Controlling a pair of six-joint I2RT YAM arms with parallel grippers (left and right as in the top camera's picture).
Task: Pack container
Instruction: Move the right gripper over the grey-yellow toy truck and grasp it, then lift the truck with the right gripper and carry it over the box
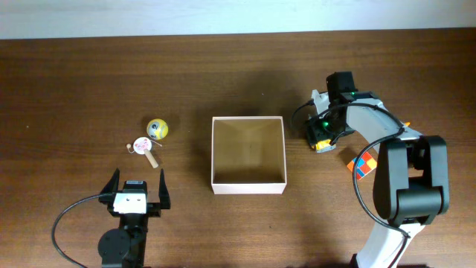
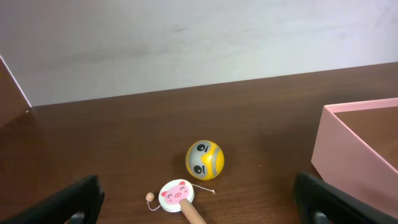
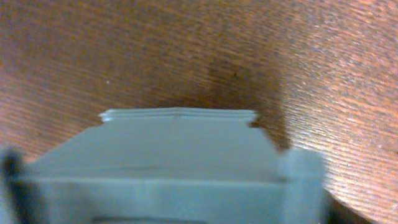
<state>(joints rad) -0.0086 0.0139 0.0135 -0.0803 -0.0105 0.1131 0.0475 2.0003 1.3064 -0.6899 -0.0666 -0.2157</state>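
Counting one container, one ball; left jaws spread, right jaws unreadable.

A robot test bench, more lab than home: a bare dark wooden table under a plain white wall. A black arm is mounted lower left and a white-and-black arm right, with a loose cable looping.
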